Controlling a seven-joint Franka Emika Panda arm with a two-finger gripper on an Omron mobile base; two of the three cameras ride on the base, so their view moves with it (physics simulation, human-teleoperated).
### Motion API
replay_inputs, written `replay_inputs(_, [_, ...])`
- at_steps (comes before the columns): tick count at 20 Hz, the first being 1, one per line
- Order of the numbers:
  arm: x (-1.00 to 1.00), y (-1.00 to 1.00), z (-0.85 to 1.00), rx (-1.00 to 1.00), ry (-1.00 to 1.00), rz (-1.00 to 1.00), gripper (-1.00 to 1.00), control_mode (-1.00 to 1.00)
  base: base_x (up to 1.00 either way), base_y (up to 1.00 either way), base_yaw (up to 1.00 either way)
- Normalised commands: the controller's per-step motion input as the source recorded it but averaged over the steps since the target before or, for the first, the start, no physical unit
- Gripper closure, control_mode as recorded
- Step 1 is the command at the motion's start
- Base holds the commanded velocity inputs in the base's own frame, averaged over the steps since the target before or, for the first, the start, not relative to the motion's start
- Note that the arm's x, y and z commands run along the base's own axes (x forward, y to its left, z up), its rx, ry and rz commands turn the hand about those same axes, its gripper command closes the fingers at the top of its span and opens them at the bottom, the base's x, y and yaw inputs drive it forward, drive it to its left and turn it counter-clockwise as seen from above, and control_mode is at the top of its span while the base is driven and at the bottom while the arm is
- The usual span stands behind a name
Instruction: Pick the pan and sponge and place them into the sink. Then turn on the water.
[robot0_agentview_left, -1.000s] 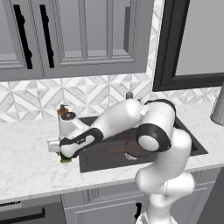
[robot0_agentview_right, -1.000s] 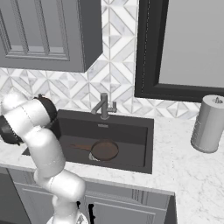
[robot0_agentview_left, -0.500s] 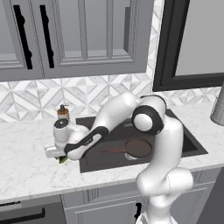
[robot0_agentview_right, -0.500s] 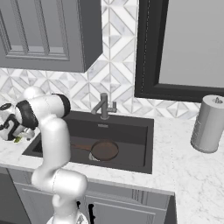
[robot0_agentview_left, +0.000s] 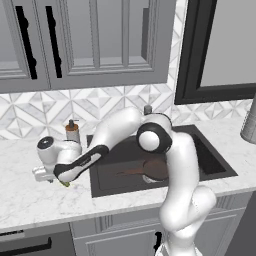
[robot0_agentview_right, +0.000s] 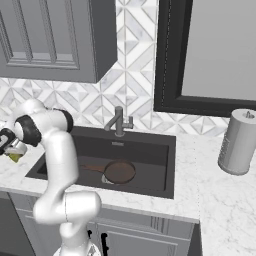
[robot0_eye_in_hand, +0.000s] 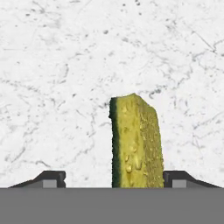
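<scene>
Yellow sponge (robot0_eye_in_hand: 136, 142) between pincer (robot0_eye_in_hand: 114, 178) tips; pan (robot0_agentview_right: 119, 171) in sink (robot0_agentview_right: 150, 150).

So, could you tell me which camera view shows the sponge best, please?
The hand view: the sponge stands large between the open gripper's fingertips, yellow with a dark green edge, on the marble counter. In the left base view only a yellow-green corner peeks from under the hand; the right base view gives a small sliver.
</scene>
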Motion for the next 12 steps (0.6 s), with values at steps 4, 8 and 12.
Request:
replay_inputs(4, [0.00,-0.01,-0.37,0.00,0.00,0.00,1.00,-1.00,0.00,0.00,0.00])
replay_inputs(8, [0.00,-0.23,-0.31,0.00,0.00,0.00,1.00,-1.00,0.00,0.00,0.00])
replay_inputs(12, [-0.05,-0.42,-0.19,0.05,-0.01,0.00,1.00,-1.00,0.00,0.00,0.00])
